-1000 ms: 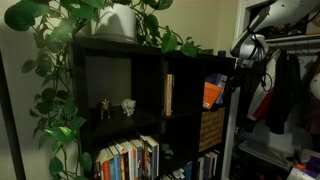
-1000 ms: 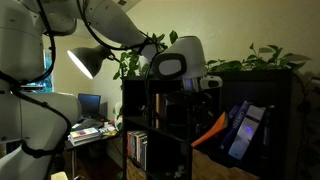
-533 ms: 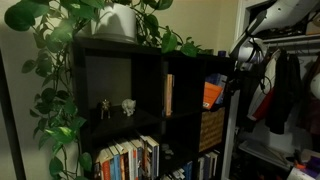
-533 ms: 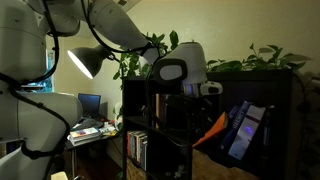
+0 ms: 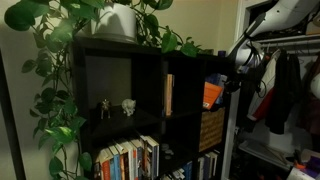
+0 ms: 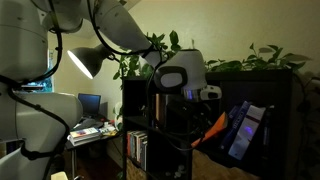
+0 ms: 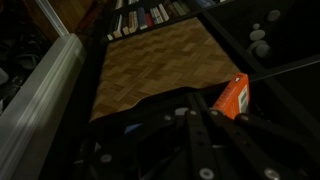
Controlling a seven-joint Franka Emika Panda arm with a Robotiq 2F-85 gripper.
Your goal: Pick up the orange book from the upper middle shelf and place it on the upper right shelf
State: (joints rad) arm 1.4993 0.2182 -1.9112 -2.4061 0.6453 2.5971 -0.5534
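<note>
In the upper right shelf (image 6: 272, 95): orange book (image 6: 215, 128) leans; you could topple it.
Gripper (image 6: 207, 95): you cannot tell its grip.

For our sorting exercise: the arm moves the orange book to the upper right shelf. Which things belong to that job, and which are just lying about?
Job: orange book, upper middle shelf, upper right shelf, gripper.

Lying about: tan book, figurines, woven basket, blue books, potted plant, lamp.
</note>
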